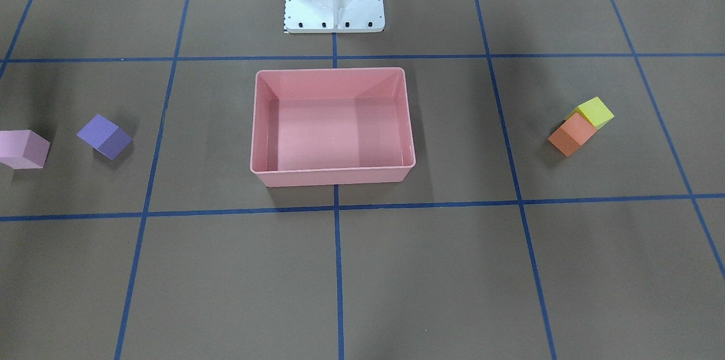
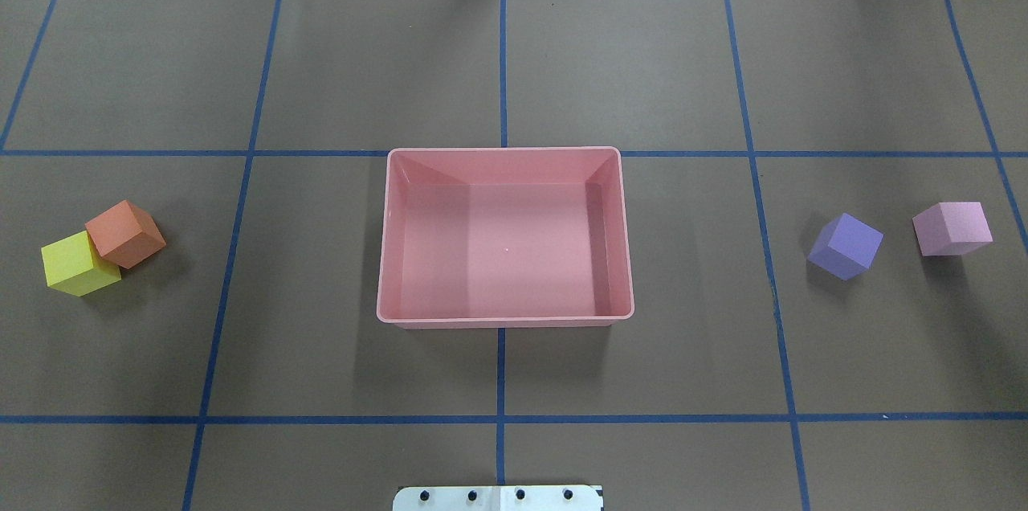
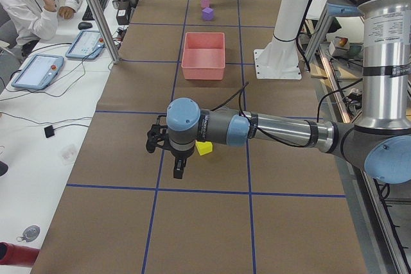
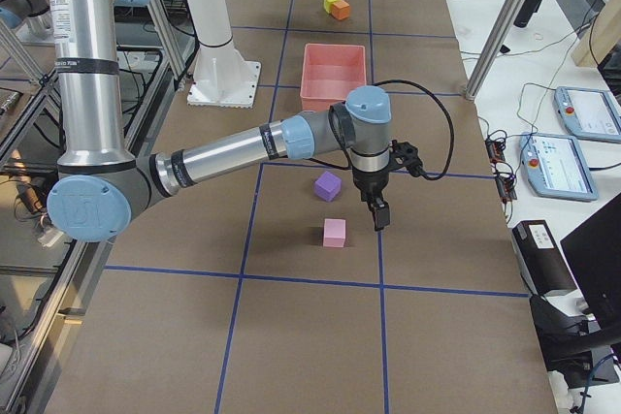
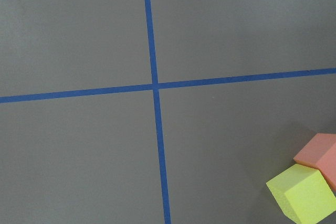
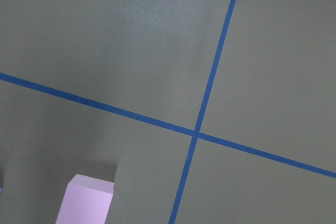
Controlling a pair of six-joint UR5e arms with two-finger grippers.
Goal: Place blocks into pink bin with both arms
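Both grippers are open: left gripper (image 3: 178,170) hangs near yellow block (image 3: 204,148), right gripper (image 4: 379,214) near pink block (image 4: 334,232), bin (image 2: 502,321) between

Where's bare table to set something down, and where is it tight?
Bare paper lies between the pink bin and the orange block, between the bin and the purple block, and across the whole far row. Tight: orange against the yellow block; purple near the light pink block.
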